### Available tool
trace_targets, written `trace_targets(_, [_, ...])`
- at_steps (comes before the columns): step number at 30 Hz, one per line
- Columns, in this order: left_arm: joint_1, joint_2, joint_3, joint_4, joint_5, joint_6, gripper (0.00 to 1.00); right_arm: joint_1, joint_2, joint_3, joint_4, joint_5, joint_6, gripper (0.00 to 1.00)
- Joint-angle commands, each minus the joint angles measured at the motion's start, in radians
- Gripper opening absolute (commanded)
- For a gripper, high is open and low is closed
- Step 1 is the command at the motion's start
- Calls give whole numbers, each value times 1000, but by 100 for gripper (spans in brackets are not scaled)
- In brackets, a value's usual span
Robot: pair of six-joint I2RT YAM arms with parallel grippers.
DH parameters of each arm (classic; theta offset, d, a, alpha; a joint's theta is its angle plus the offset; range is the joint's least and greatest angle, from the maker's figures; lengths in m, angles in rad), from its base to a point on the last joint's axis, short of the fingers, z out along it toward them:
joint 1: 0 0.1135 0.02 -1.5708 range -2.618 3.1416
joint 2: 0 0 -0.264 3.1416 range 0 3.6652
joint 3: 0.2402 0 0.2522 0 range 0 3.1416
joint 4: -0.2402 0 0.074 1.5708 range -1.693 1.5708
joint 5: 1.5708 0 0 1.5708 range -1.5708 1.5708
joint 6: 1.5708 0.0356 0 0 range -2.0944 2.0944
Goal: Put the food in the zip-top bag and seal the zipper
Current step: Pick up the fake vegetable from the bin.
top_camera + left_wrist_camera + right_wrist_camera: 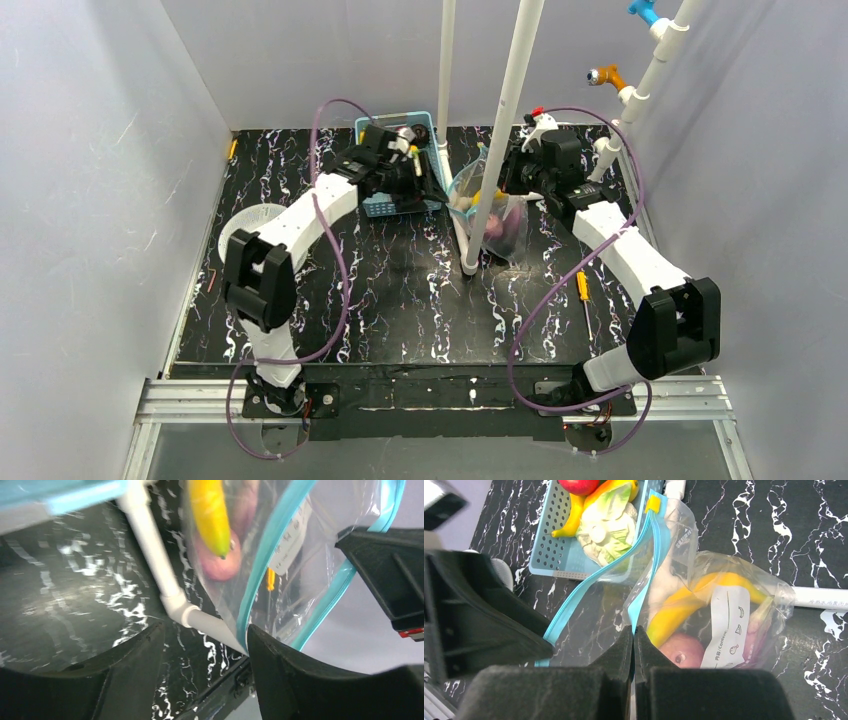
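Nearest the right wrist camera, the right fingers (632, 645) are pressed shut on the bag (704, 570), pinching it partway along one teal edge of the mouth. The left fingers (430, 186) stand spread apart. In their own view, one teal edge of the mouth runs down between them and ends just beside one finger, and I cannot tell whether it touches.

The bag is held up over the desk (400, 300) between the two sets of fingers, by the foot of a white pipe (150, 545) and just right of the basket (549, 550). Already inside are a banana (674, 615), an apple (679, 650) and what looks like a purplish piece (497, 228), so I judge the loading at least partly done.

The two teal strips fan well apart from the slider end, so the mouth is open and sealing has not begun. The yellow slider (653, 503) sits at the far end of the strip.

Farther back, the basket holds a second banana (566, 522), a red apple (579, 485) and a cabbage (606, 530). If those fruits count as food, they must go in before the zipper is closed.
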Motion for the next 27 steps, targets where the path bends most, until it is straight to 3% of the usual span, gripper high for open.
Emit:
trace_targets(1, [111,-157,-62,-12,-125,6,62,-9,-22,37,-2,32,5,1])
trace_targets(6, [219,-160,-84,-29,-134,0,64,-11,3,88,-60,30,-4,1])
trace_targets(15, [234,66,133,-75,-229,214,59,-33,63,101,-61,3,0,1])
trace_targets(20, [219,124,139,62,-344,309,61,-36,90,111,-59,-34,4,1])
trace_targets(27, [217,140,50,392,-480,338,65,-37,104,115,-53,-82,10,1])
